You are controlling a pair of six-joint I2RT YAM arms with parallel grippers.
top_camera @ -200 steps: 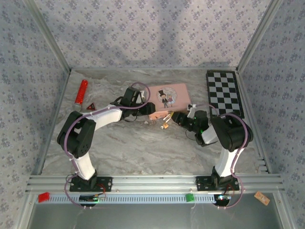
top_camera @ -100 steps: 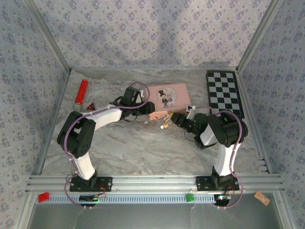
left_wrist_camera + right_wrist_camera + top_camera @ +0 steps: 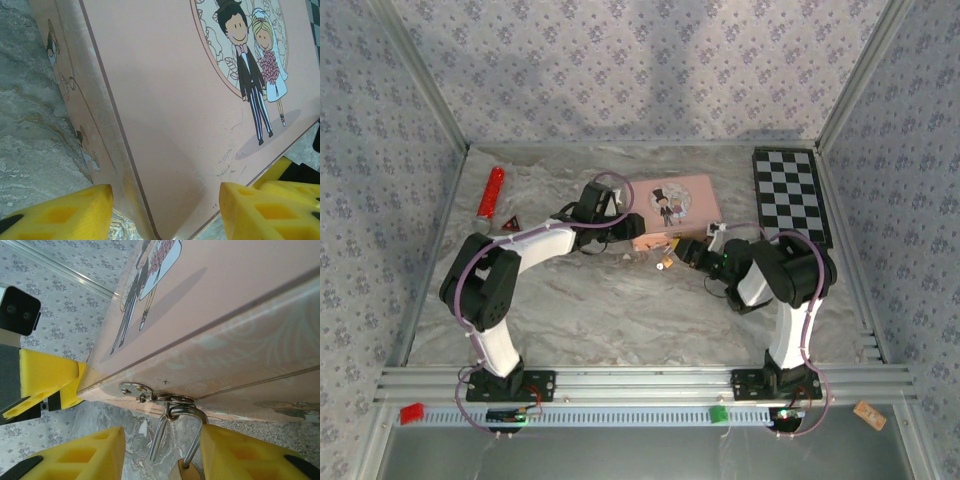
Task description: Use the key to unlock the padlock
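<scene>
Step in hand, as we judge it: lining up on the lock, with the unlocking itself already done, since the shackle reads as open, though still through the hasp. The next move calls for a grip on the open lock at the hasp. We cannot pick out a key between the right fingers, but with the lock open none need be found and seated. It also calls for the box to be kept from sliding. Left of centre in the overhead view, the left arm lies low and folded over the table, its forearm reaching right. The left gripper is clamped across the near left corner of the pink box, a yellow pad against each wall as far as we can see. This looks like a bracing hold. The box sits at upper centre. The padlock hangs from the small hasp on the box's near wall, at the bottom centre of the right wrist view. Right of centre overhead, the right arm is bent tight at the elbow with its wrist pointing left. The right gripper straddles the shackle with its fingers apart, grasping nothing.
</scene>
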